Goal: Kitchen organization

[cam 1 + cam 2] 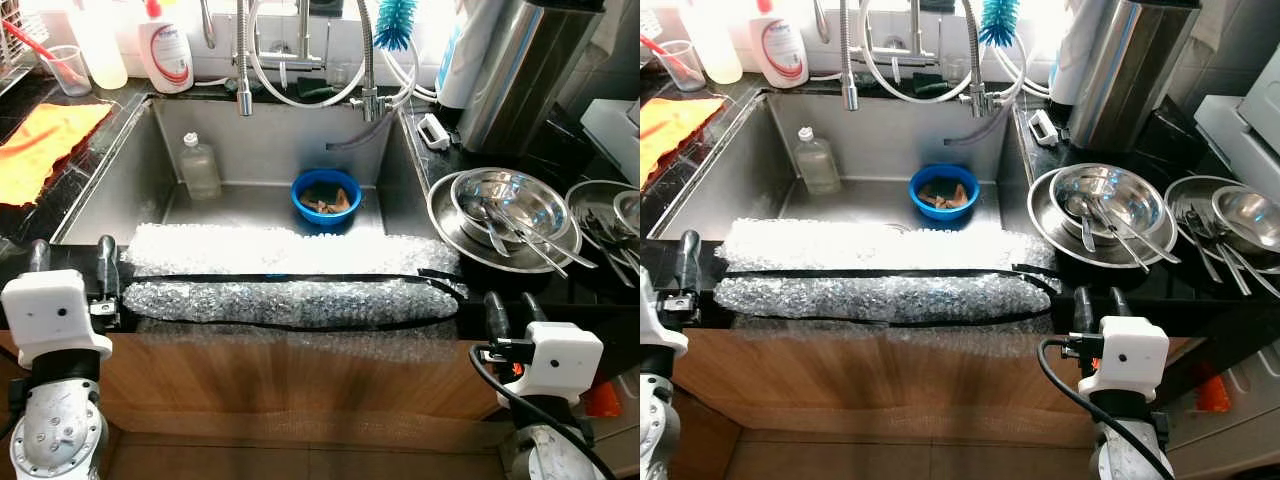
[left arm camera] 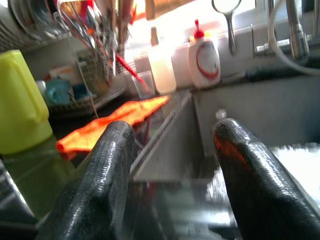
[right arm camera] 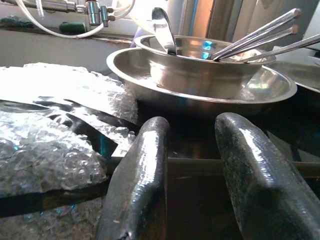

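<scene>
Left end effector: fingers apart, empty, at the sink's front edge.
Right end effector: fingers apart, empty, just before the steel bowls.
Bowls: nested on the tabletop right of the sink, utensils inside.
Handling (judged): rigid, light, slippery; loose utensils will shift.
Hold: pinch the outer rim.

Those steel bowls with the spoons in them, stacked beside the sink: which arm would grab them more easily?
The right one, probably. The right pincer sits open at the counter edge directly in front of the steel bowls, while the left pincer is at the sink's front-left corner, near the orange cloth.
</scene>
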Available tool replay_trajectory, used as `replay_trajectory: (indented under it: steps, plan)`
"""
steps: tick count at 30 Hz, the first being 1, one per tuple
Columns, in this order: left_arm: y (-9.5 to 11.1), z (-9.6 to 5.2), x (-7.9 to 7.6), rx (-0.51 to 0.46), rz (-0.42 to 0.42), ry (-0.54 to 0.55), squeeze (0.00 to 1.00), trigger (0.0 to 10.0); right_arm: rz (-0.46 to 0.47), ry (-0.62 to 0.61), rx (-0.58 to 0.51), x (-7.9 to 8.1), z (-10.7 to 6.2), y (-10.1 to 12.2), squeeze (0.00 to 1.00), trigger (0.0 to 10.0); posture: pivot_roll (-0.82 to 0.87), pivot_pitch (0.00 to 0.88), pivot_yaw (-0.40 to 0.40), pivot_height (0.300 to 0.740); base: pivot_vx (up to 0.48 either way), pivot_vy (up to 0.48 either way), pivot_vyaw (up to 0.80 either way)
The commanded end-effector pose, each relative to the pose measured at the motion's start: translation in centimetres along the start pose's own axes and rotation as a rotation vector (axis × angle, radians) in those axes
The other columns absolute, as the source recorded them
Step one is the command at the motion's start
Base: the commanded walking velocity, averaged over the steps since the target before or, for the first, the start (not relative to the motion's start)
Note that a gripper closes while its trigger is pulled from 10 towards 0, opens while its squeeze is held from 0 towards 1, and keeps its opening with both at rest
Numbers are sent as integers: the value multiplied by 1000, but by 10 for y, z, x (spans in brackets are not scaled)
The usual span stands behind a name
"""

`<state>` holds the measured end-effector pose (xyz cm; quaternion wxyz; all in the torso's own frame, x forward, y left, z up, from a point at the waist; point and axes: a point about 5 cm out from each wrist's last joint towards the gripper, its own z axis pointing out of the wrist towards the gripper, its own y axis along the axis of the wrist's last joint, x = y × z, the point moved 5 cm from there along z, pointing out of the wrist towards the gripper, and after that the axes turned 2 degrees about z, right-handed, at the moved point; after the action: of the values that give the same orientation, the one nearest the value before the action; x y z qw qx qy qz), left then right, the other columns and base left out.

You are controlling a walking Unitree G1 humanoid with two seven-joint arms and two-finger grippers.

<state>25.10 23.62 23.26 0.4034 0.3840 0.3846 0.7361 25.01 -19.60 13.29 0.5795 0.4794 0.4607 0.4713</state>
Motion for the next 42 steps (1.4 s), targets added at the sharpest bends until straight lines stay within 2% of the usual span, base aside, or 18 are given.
replay_trajectory:
  steps: [1, 3, 4, 6, 12, 15, 26, 35, 42]
  plan:
    - [24, 6, 1, -90, 29, 9, 0, 10000, 6, -4, -1, -3, 0, -1, 0, 10000, 59, 100, -33, 740, 0, 0, 0]
    - [36, 13, -9, -135, 6, -27, 0, 10000, 14, -6, 3, -2, 0, -2, 0, 10000, 63, 101, -33, 740, 0, 0, 0]
    - [36, 13, -9, -135, 6, -27, 0, 10000, 14, -6, 3, -2, 0, -2, 0, 10000, 63, 101, -33, 740, 0, 0, 0]
    - [36, 16, -18, -135, -42, -52, 0, 10000, 10, -2, 9, 0, 1, -3, 0, 10000, 62, 101, -33, 740, 0, 0, -475]
    - [28, 17, -38, -106, -99, -127, 0, 10000, 14, -7, 4, 0, 0, -1, 0, 10000, 49, 105, -34, 740, 0, 0, -725]
    - [30, 19, -40, -109, -110, -140, 0, 10000, 13, -9, 5, -1, 0, -1, 0, 10000, 50, 106, -34, 740, 0, 0, -775]
    - [35, 24, -32, -130, -117, -113, 0, 10000, 4, 12, 4, 5, 0, -2, 0, 10000, 57, 111, -34, 740, 0, 0, -775]
    - [35, 25, -34, -130, -130, -113, 0, 10000, 4, 11, 1, 6, 0, -1, 0, 10000, 57, 122, -24, 740, 0, 0, -775]
    - [31, 26, -39, -117, -148, -126, 0, 10000, 6, 9, 2, 7, -1, -1, 0, 10000, 56, 122, -14, 740, 0, 250, -775]
